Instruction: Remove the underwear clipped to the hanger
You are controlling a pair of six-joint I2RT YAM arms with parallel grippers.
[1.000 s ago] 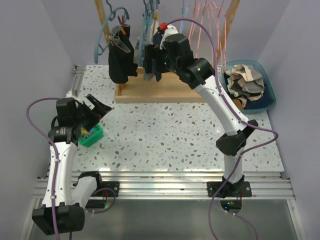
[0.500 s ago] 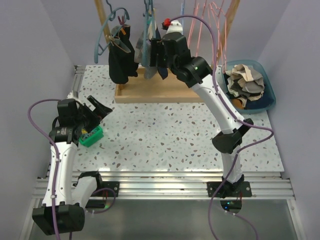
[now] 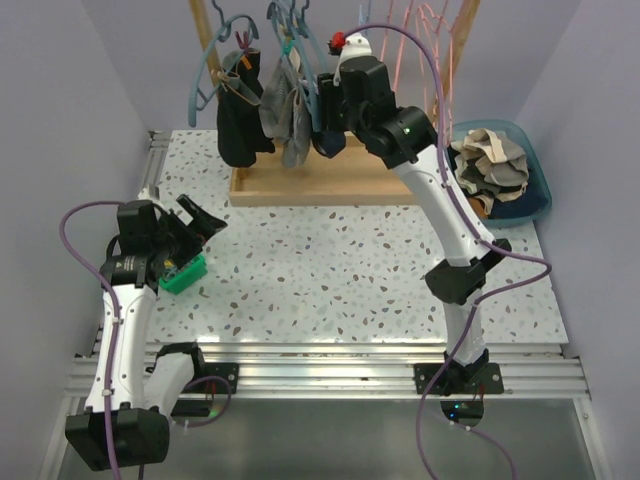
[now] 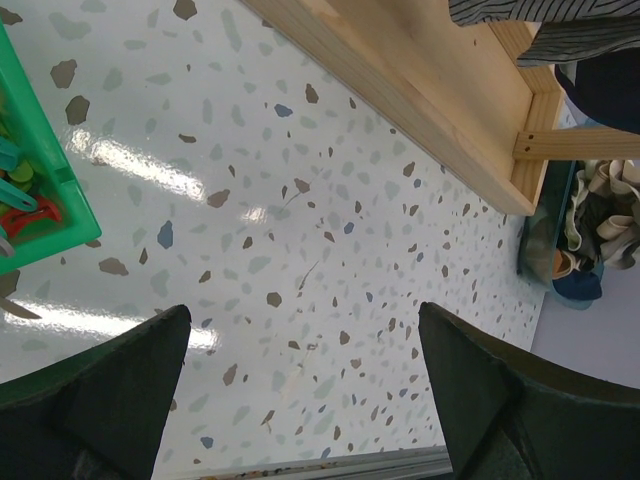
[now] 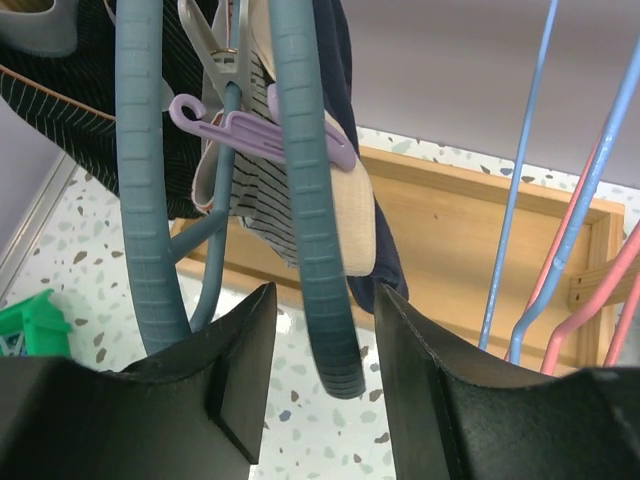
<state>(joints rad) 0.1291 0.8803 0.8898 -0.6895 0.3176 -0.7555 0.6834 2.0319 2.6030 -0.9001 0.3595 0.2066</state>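
Observation:
The striped grey underwear [image 3: 285, 110] hangs from a teal hanger [image 3: 290, 35] on the rack; a dark navy piece [image 3: 330, 135] hangs beside it. In the right wrist view the underwear [image 5: 250, 205] is pinned by a purple clip [image 5: 262, 132] to the hanger [image 5: 315, 250]. My right gripper [image 5: 322, 300] is open, and the hanger's arm end sits between its jaws with gaps on both sides; it also shows in the top view [image 3: 325, 105]. My left gripper [image 3: 200, 215] is open and empty above the table [image 4: 305, 330].
A black garment [image 3: 240, 120] hangs on another teal hanger at the left. The wooden rack base [image 3: 330, 185] lies across the back. A blue basket of clothes [image 3: 500, 170] stands at the right. A green bin of clips [image 3: 182, 272] sits under my left arm. Pink and blue wire hangers [image 5: 560, 200] hang to the right.
My right gripper has risen and shifted along the rack. The teal hanger has turned, its near arm end to the right, and the striped underwear has swung left toward the black garment. The left arm has barely moved.

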